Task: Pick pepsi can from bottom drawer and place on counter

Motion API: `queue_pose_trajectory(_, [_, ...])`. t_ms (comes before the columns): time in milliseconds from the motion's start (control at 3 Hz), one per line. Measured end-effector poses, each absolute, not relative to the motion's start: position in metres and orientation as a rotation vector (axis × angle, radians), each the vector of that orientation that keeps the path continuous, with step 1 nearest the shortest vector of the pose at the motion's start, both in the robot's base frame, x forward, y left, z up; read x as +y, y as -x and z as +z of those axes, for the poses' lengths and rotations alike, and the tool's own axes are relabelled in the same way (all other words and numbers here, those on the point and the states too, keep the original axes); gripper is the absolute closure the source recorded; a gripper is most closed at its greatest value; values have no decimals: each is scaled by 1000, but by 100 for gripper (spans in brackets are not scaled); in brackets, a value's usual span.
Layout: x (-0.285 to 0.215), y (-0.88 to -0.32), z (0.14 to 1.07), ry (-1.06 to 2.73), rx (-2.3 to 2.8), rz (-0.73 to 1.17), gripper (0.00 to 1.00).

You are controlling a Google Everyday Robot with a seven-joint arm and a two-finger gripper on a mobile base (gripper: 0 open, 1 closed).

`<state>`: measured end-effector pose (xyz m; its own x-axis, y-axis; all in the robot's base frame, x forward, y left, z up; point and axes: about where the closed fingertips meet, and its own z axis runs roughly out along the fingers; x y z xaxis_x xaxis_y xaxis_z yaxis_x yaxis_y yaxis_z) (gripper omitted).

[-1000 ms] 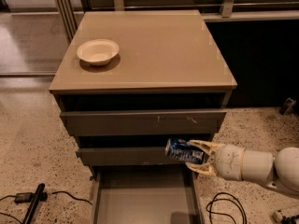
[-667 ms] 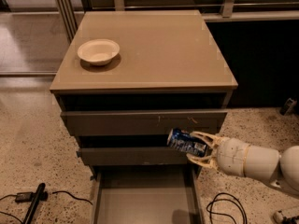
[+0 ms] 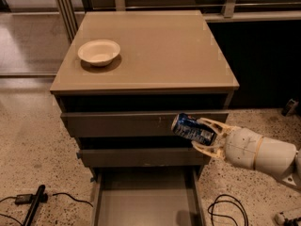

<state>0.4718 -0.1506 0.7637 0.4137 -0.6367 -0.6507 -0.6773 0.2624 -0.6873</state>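
Note:
My gripper (image 3: 203, 134) comes in from the right on a white arm and is shut on the dark-blue pepsi can (image 3: 190, 128), which lies tilted on its side between the fingers. The can hangs in front of the upper grey drawer fronts, below the counter's front edge. The bottom drawer (image 3: 104, 204) is pulled open below, and its visible grey floor holds nothing. The tan counter (image 3: 160, 46) lies above, with a white bowl (image 3: 99, 52) on its left side.
Two shut grey drawer fronts (image 3: 117, 124) sit under the counter. Black cables lie on the speckled floor at the lower right (image 3: 228, 211) and a black tool with a cable at the lower left (image 3: 33, 204). Dark panels stand behind the cabinet to the right.
My gripper has lifted the pepsi can upward, from the level of the lower drawer front to the upper drawer front. The drawer and bowl have not moved.

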Motion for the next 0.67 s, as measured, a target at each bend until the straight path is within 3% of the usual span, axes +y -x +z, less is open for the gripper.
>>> queue_pose_trajectory(667, [-153, -482, 780, 1410, 1252, 46, 100])
